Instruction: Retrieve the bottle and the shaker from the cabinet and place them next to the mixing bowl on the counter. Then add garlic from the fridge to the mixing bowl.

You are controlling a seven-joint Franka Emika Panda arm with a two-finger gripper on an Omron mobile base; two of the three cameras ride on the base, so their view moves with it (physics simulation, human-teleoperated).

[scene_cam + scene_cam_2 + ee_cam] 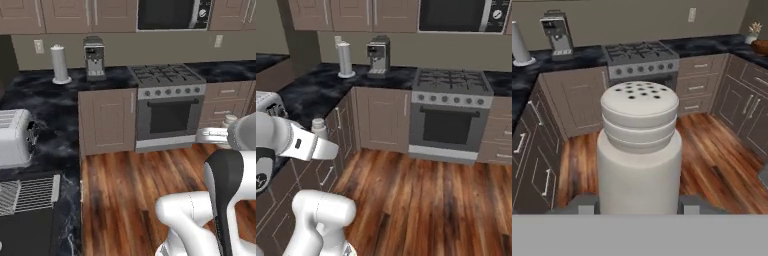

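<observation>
The gripper (639, 207) pinches the shaker (639, 145) upright between its jaws, likely so nothing spills in transit; the mixing bowl (760, 46) waits at two o'clock on the counter (712, 45).

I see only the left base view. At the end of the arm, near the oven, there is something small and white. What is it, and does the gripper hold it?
Observer: The hand view shows it is the shaker, off-white with holes in its rounded top, upright and clamped in the gripper.
Operator: Is the mixing bowl anywhere?
Observer: Probably. At the hand view's far right edge a brown rim, likely the mixing bowl, sits on the counter beside a small potted plant.
</observation>
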